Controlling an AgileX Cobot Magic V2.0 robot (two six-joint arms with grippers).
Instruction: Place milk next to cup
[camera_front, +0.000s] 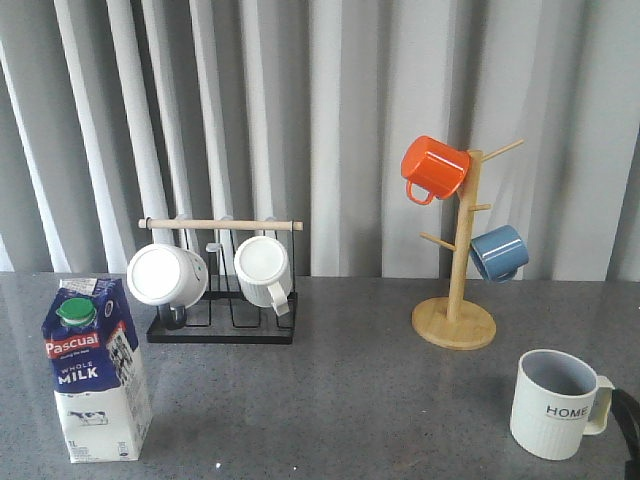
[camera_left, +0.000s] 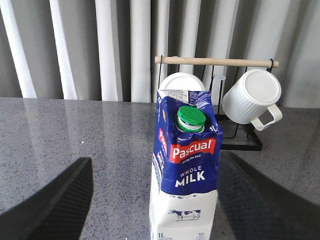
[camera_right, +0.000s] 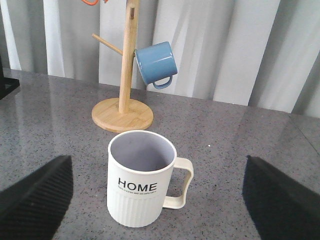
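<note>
Milk (camera_front: 96, 368): upright at near left, straight ahead of the left gripper (camera_left: 155, 200), whose fingers stand wide either side without touching; cup (camera_front: 558, 403): near right, well apart, before the even wider right gripper (camera_right: 157, 200).

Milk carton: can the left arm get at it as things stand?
Probably yes. In the left wrist view the milk carton stands upright between the open left gripper fingers, nothing between them. The mug rack sits behind it, apart.

Front camera faces the curtain (camera_front: 350, 100); wrist cameras sit lower (closer).
</note>
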